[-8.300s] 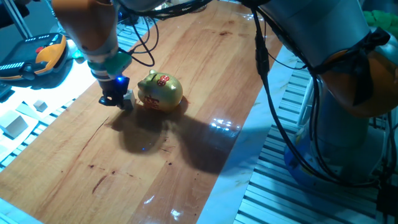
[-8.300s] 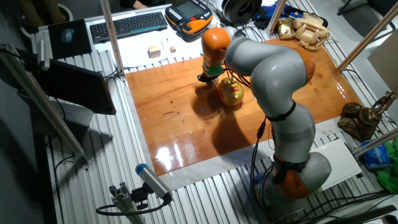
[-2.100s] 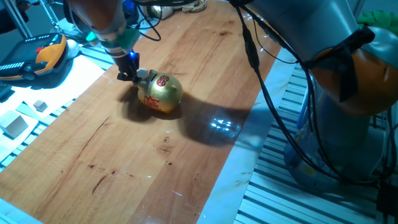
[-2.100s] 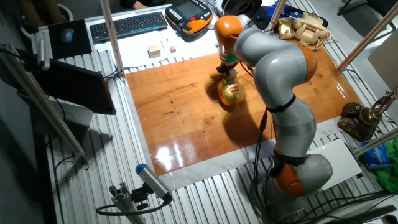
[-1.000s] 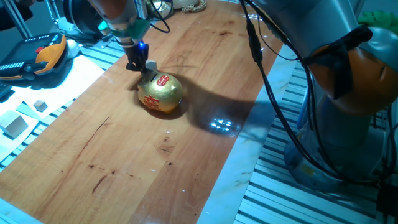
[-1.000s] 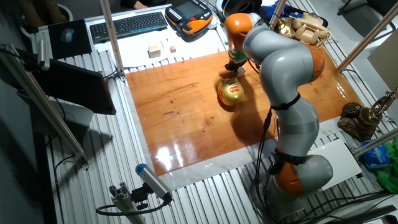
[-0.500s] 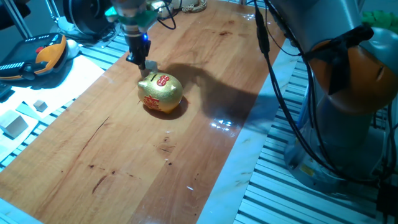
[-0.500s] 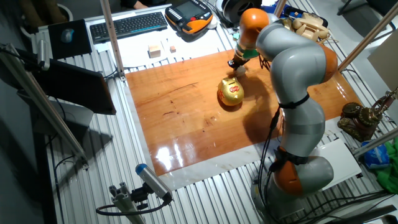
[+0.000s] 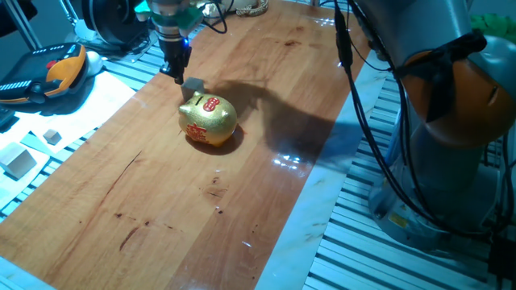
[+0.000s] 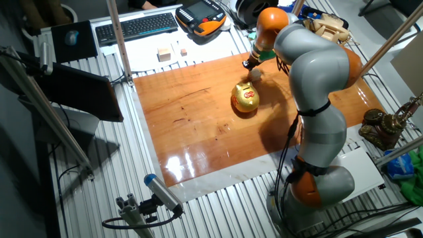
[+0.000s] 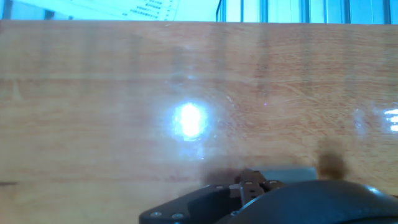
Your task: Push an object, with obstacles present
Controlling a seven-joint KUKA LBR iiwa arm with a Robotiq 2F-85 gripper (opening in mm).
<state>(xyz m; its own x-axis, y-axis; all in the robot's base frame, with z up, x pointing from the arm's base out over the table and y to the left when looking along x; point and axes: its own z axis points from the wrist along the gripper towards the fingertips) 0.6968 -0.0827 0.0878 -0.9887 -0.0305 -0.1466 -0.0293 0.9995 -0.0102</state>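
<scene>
One fixed view shows you the gripper [image 9: 179, 77] lifted slightly off the cube [image 9: 193, 84] since half a second ago; the cube sits just behind the gold pig [image 9: 208, 119], near the table's [image 9: 266, 89] far-left edge, bare wood to the right. From the other fixed view, the arm reaches over the cube [image 10: 256, 74] (pig [image 10: 246, 98] nearer you). Hand view shows wood [image 11: 186, 81], the background beyond and your fingers at the bottom; the jaws are shut.
</scene>
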